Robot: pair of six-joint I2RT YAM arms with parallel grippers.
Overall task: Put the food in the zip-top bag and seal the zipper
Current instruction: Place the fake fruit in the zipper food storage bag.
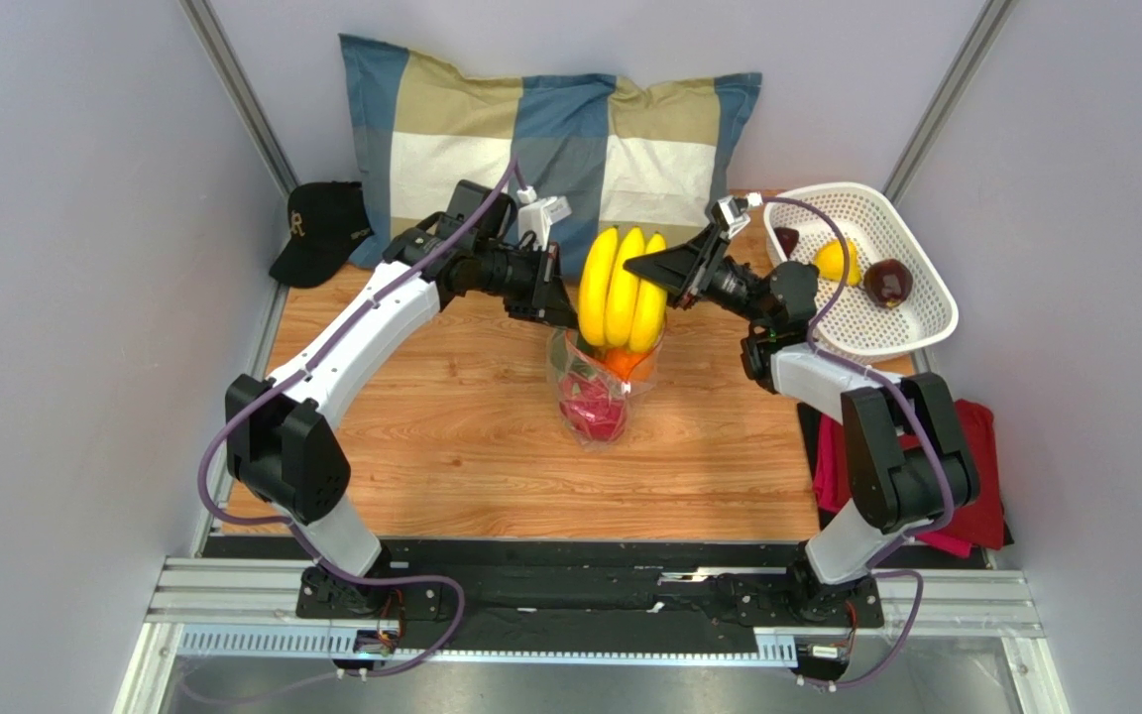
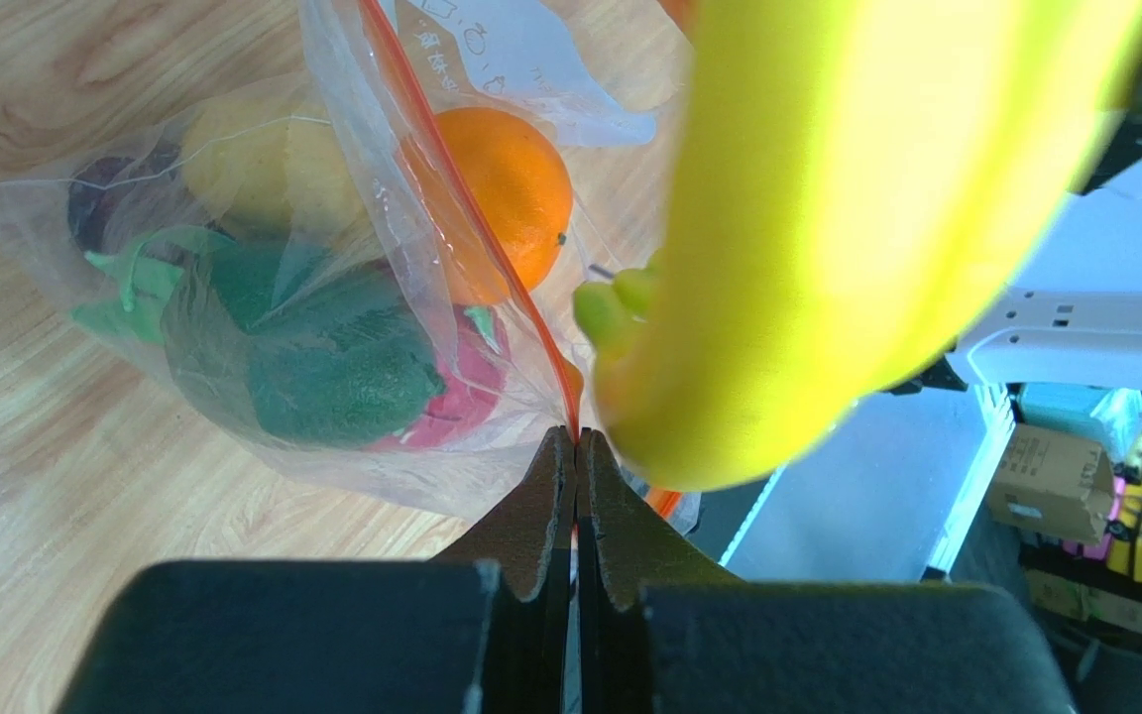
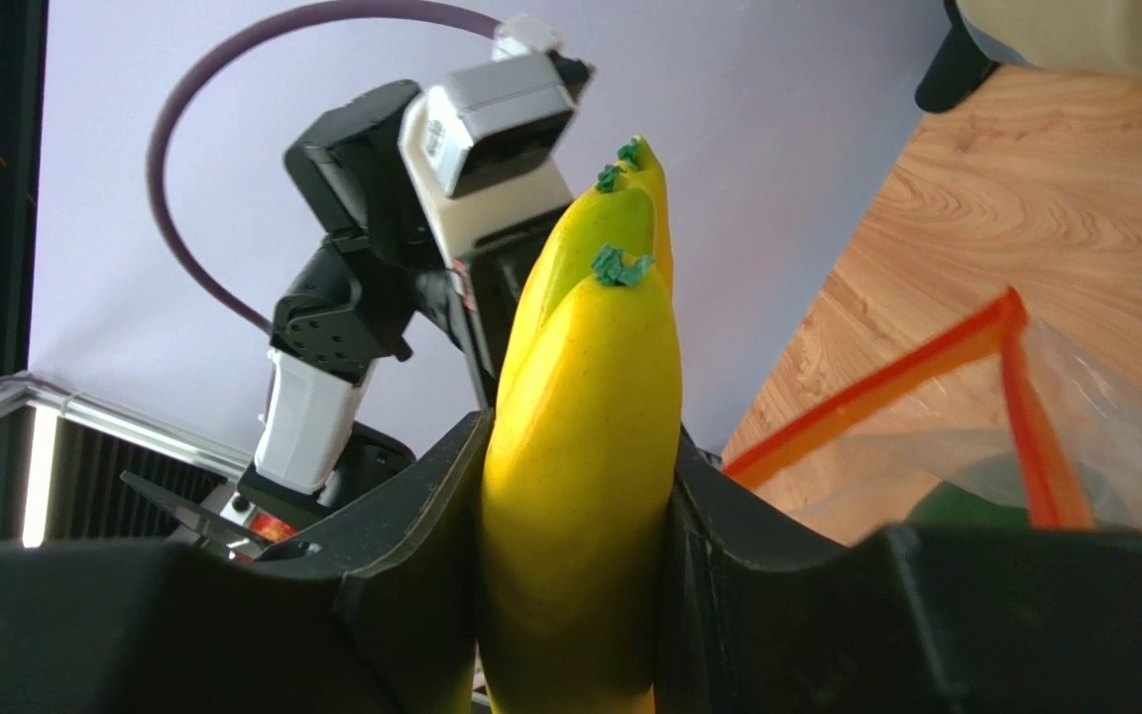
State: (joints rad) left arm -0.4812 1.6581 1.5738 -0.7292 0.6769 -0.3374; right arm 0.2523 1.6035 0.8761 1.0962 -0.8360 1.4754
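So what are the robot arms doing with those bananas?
The right fingers hold the bananas at the bag's open mouth. The left fingers pinch the bag's edge, so it stands open. An orange and a dragon fruit are already inside. A yellow piece and a dark piece sit in the basket.

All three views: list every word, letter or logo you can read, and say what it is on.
"R", gold, on the black cap.
White label on the bag: white print, too blurred to read.
Background box: marks too small to read.
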